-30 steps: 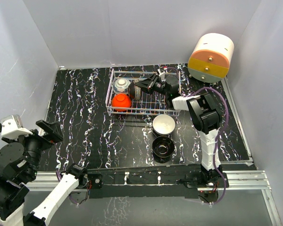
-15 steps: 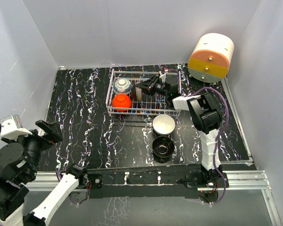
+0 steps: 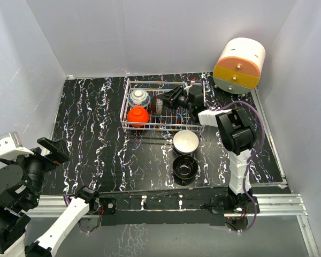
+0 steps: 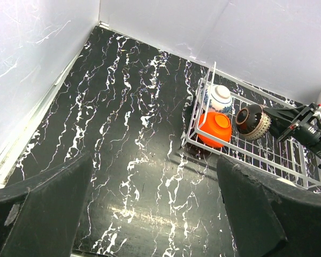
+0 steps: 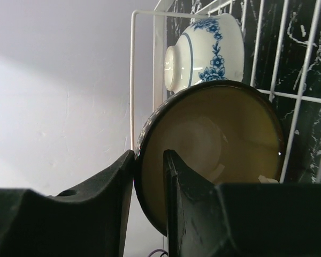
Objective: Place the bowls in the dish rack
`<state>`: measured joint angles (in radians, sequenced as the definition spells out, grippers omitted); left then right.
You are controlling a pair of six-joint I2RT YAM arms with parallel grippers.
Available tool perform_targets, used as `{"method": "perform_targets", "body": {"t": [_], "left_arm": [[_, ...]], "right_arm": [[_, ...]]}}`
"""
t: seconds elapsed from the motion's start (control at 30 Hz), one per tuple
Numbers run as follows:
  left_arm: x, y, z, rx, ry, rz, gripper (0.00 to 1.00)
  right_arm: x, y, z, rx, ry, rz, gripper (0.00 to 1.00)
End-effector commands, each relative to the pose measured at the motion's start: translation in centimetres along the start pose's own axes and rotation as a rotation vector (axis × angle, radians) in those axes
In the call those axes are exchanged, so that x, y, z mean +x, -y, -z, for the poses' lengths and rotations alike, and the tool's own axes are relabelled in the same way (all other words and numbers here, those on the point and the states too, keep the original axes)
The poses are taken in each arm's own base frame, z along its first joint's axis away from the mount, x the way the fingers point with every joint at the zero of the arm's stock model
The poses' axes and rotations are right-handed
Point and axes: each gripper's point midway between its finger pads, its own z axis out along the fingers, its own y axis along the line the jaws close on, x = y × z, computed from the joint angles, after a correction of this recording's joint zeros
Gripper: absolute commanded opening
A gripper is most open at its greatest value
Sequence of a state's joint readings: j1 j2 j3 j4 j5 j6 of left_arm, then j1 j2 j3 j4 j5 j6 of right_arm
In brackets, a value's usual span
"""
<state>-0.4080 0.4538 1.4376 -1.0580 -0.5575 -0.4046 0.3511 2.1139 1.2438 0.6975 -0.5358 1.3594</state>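
Note:
The white wire dish rack [image 3: 176,121] stands at the back middle. In its left end sit the blue-and-white bowl [image 3: 138,97] and the red bowl [image 3: 137,116]. My right gripper [image 3: 165,100] is opening around the rim of the tan-beige bowl [image 3: 157,105] and letting it go on edge in the rack, next to the blue-and-white bowl [image 5: 206,51]. One finger is inside the tan-beige bowl [image 5: 219,144], one outside. The white bowl [image 3: 185,142] and black bowl [image 3: 185,167] sit on the table in front of the rack. My left gripper [image 3: 53,150] is open and empty at the near left.
A cream-and-orange round drawer unit [image 3: 239,65] stands at the back right corner. Grey walls close the table on three sides. The left wrist view shows the rack [image 4: 203,140], the red bowl [image 4: 214,128] and the tan-beige bowl [image 4: 252,121] from afar.
My right gripper has shifted slightly right with the tan-beige bowl in it, staying over the rack. My left arm has stayed almost still at the near left.

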Motion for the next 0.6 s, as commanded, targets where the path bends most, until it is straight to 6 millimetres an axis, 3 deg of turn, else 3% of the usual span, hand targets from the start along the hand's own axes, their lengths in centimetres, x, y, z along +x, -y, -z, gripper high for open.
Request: {"method": "perform_targets", "body": {"t": [0.0, 0.57], "left_arm": [[-0.5, -0.2, 0.3, -0.001, 0.008, -0.006, 0.97], [-0.1, 0.2, -0.1, 0.009, -0.003, -0.002, 0.97]], "right_arm": [[-2.4, 2.1, 1.7, 0.159, 0.127, 0.010, 0.30], [-5.0, 2.7, 4.9, 0.332, 0.276, 0.085, 0.31]]}}
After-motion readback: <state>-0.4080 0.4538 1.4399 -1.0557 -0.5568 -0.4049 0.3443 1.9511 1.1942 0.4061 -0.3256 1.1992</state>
